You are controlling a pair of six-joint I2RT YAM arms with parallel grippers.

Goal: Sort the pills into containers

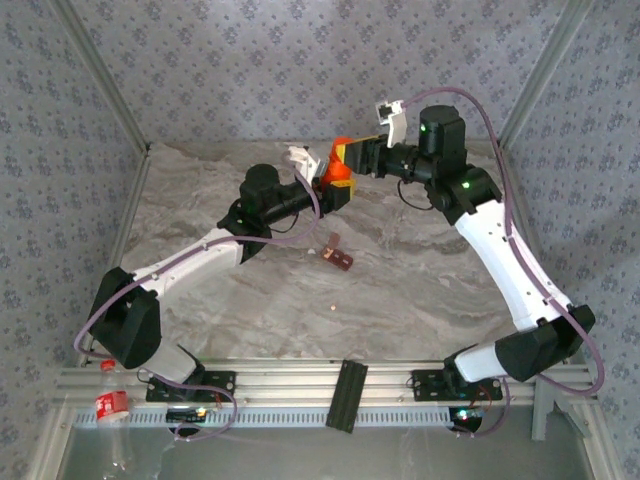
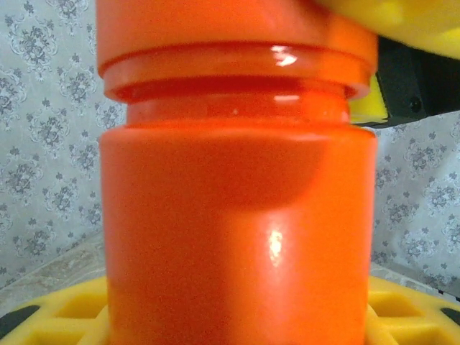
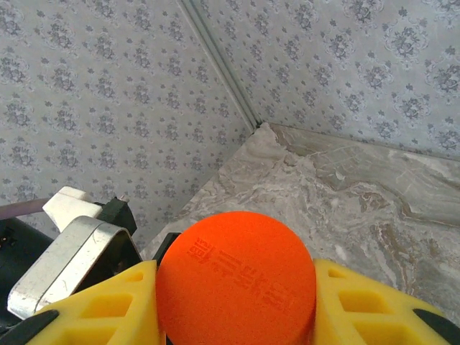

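An orange bottle (image 1: 337,178) hangs in the air over the back middle of the table. My left gripper (image 1: 330,190) is shut on its body (image 2: 237,237), with a yellow finger (image 2: 68,316) on either side. From the right, my right gripper (image 1: 347,156) is shut on the bottle's round orange cap (image 3: 236,277), which sits between its yellow fingers (image 3: 93,309). The cap (image 2: 237,29) is seated on the bottle's neck. The containers (image 1: 338,258), a small reddish-brown strip, lie on the table below. One pale pill (image 1: 333,307) lies nearer to me, and a pale speck (image 1: 311,250) lies left of the strip.
The marble table (image 1: 420,280) is closed in by patterned walls at the back and sides. A black block (image 1: 347,395) lies across the near rail. A clear plastic bottle with a red label (image 1: 112,405) lies at the near left corner.
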